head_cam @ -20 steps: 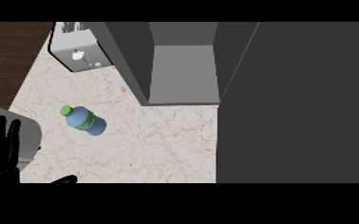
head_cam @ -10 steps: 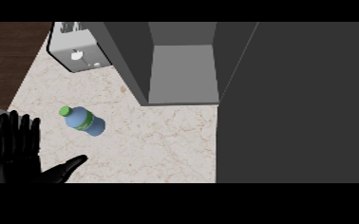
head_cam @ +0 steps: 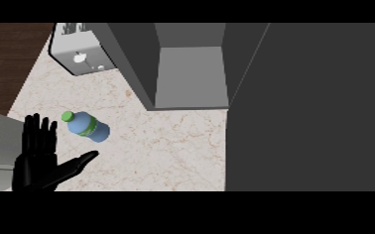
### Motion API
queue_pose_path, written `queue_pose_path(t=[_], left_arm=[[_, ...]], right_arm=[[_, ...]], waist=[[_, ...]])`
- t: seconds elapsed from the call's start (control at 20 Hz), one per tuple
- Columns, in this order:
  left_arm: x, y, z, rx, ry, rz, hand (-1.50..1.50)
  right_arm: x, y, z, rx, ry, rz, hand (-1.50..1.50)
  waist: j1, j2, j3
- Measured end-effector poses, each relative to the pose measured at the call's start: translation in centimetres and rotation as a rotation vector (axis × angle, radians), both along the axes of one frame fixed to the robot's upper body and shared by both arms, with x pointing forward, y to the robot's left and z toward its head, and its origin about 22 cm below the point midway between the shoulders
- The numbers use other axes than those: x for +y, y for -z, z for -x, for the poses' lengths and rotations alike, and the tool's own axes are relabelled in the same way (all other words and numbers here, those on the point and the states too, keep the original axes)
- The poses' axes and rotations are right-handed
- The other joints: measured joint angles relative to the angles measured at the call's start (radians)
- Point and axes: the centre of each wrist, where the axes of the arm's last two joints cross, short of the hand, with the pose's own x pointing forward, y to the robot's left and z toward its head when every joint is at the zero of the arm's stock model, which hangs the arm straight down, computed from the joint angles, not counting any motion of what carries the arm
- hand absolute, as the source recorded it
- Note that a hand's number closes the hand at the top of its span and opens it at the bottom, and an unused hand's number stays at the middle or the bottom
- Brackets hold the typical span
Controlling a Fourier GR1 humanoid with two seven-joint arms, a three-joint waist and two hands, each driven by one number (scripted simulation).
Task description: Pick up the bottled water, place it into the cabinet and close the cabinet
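Observation:
The bottled water [head_cam: 88, 127], blue with a green cap and green label band, stands upright on the marbled counter [head_cam: 161, 148]. My left hand [head_cam: 38, 167] is at the lower left, open with fingers straight and thumb spread to the right. It is just below and left of the bottle, without touching it. The grey cabinet [head_cam: 190, 74] stands open behind the bottle, its inside bare. Its wide dark door [head_cam: 300, 109] is swung out along the right side. My right hand does not show.
A silver toaster [head_cam: 77, 54] sits at the back left beside the cabinet's side wall. Dark wood [head_cam: 18, 54] shows beyond the counter's left edge. A grey surface [head_cam: 9, 139] lies at the far left by my hand.
My left hand has come up from the lower left edge into fuller view, closing on the bottle. The bottle and the cabinet have not moved.

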Motion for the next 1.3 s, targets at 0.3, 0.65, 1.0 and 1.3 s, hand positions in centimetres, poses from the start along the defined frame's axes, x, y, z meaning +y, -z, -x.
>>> queue_pose_path(t=[0.3, 0.65, 1.0, 1.3], left_arm=[[0.8, 3.8, -1.0, 0.004, -0.011, 0.01, -1.5], [1.5, 6.5, -2.4, 0.008, -0.039, 0.009, -1.5], [1.9, 9.2, -3.0, 0.016, -0.067, 0.003, -1.5], [2.5, 10.0, -3.9, -0.036, -0.035, 0.084, -1.5]], right_arm=[[-0.2, 0.2, 1.1, -0.007, 0.007, -0.011, -1.5], [-0.8, 0.1, 1.5, -0.008, 0.016, 0.009, -1.5], [-1.0, 0.1, 2.1, -0.02, 0.017, 0.006, -1.5], [-1.7, -0.1, 2.6, -0.016, 0.023, 0.034, -1.5]], waist=[[-0.003, 0.0, 0.0], [0.0, 0.002, 0.0], [-0.003, 0.003, -0.001], [-0.001, 0.004, -0.001]])
